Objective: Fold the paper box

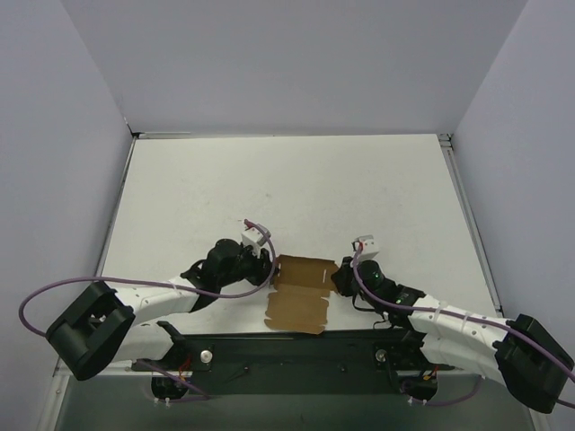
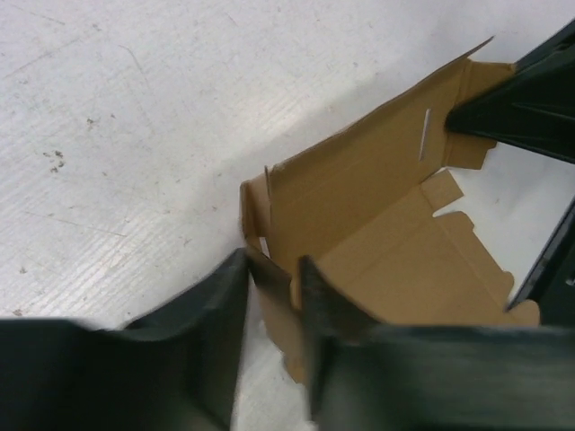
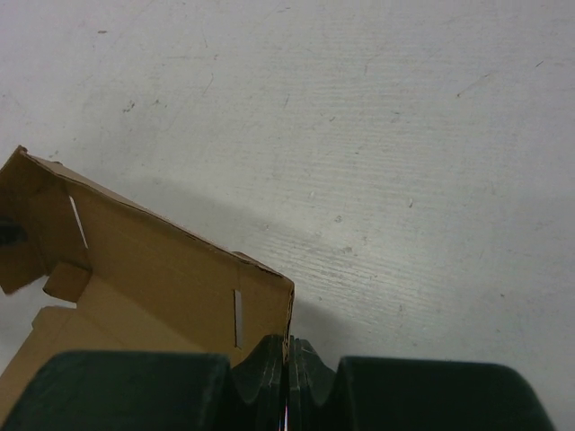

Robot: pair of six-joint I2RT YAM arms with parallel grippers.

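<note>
**Box half-formed between two arms.** The paper box (image 1: pixel 304 292), a brown cardboard cut-out only partly shaped, lay near the front edge of the white table (image 1: pixel 296 180), between the two arms. Its rear wall (image 2: pixel 359 180) stood tilted up from the base panel (image 2: pixel 413 269), which lay flat.

The right gripper (image 3: pixel 287 364) had its fingers pressed together. The wall's right-hand corner edge ran down into them and was apparently pinched. The left gripper (image 2: pixel 274 296) straddled the short side flap (image 2: pixel 256 215) at the box's left end. Its fingers (image 2: pixel 211 341) were parted on either side of the card with a gap showing, and no firm clamp was visible.

The step in hand appeared to be raising that left flap. Done well, it would call for the right side to anchor the wall while the left closed on the flap close to its crease. The flap should then turn upward about that line rather than be pulled sideways, which could drag or buckle the thin sheet. The slots (image 3: pixel 238 319) in the wall would need to be left unobstructed for tabs.
</note>
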